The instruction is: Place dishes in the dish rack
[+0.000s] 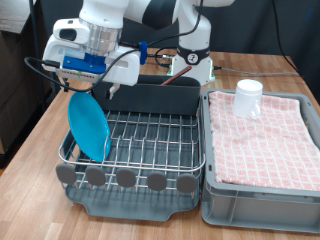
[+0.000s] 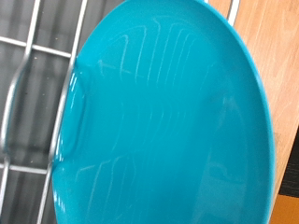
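The light-blue plate (image 1: pixel 88 125) stands on edge, slightly tilted, at the exterior view's left end of the dish rack (image 1: pixel 150 140). Its lower rim sits among the wires. My gripper (image 1: pixel 84 86) is right above it, with the fingers open. In the wrist view the plate (image 2: pixel 168 121) fills nearly the whole picture, with rack wires (image 2: pixel 28 93) beside it; my fingers do not show there. The white cup (image 1: pixel 248 97) stands upside down on the pink checkered cloth at the exterior view's right. The wooden spoon sticks up out of the dark caddy.
The grey crate (image 1: pixel 215 190) lined with the pink checkered cloth (image 1: pixel 265 135) sits right of the rack. The dark oblong caddy (image 1: pixel 160 97) runs along the rack's far edge and round dark discs (image 1: pixel 125 178) along its near edge. The wooden table (image 1: pixel 40 130) lies around them.
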